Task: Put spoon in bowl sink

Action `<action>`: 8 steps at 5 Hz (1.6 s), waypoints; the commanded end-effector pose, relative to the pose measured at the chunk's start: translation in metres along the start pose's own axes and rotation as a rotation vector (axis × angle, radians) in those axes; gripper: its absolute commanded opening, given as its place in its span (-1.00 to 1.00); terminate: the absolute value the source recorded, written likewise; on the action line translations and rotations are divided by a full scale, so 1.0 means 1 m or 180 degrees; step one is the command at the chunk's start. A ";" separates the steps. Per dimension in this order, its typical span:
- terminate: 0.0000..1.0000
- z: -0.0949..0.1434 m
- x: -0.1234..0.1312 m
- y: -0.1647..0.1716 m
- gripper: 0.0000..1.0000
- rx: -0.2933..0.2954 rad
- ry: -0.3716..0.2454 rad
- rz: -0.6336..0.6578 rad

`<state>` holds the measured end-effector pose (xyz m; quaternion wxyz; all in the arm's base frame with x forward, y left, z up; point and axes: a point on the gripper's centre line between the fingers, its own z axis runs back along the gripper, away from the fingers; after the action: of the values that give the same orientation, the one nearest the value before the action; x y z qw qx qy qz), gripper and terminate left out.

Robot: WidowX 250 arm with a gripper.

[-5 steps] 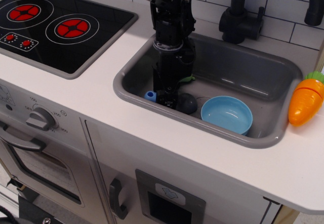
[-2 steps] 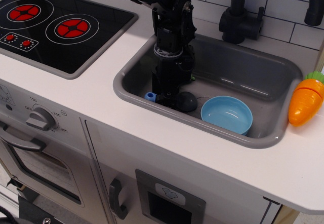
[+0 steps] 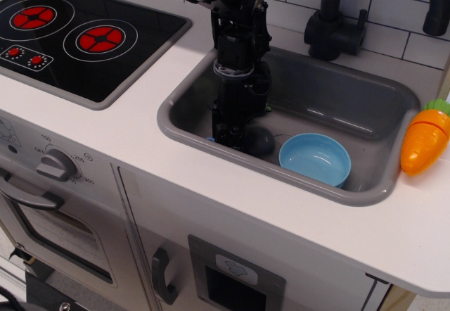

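Note:
The spoon lies on the floor of the grey sink [image 3: 184, 132], near its front left. Its dark grey scoop head [image 3: 261, 141] shows to the right of my gripper. Only a sliver of the blue handle [image 3: 210, 140] shows at the left. My gripper [image 3: 230, 139] points straight down and sits low over the handle, with its fingers on either side. The frames do not show whether the fingers are closed on it. The light blue bowl [image 3: 315, 158] stands empty in the sink, just right of the scoop head.
A black faucet [image 3: 336, 22] stands behind the sink. An orange toy carrot [image 3: 425, 136] lies on the counter at the sink's right rim. A black stovetop [image 3: 77, 33] with red burners is to the left. A speck of green [image 3: 267, 107] shows behind my gripper.
My gripper has shifted slightly down over the spoon's handle. The blue handle tip that showed before is now almost hidden. The bowl has not moved.

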<state>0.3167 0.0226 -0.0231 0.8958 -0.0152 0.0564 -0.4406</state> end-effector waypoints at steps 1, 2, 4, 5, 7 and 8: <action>-1.00 0.063 -0.005 0.013 -1.00 0.0273 -0.0293 0.0122; -1.00 0.091 -0.006 0.014 -1.00 0.0431 -0.0450 0.0139; -1.00 0.102 0.008 -0.003 -1.00 0.0263 -0.0432 -0.0026; -1.00 0.088 0.021 -0.017 -1.00 0.0158 -0.0212 -0.0086; -1.00 0.061 0.044 -0.041 -1.00 -0.0005 0.0048 -0.0204; -1.00 0.053 0.044 -0.042 -1.00 -0.0008 0.0106 -0.0206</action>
<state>0.3142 -0.0406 0.0158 0.8793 -0.0200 0.0920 -0.4668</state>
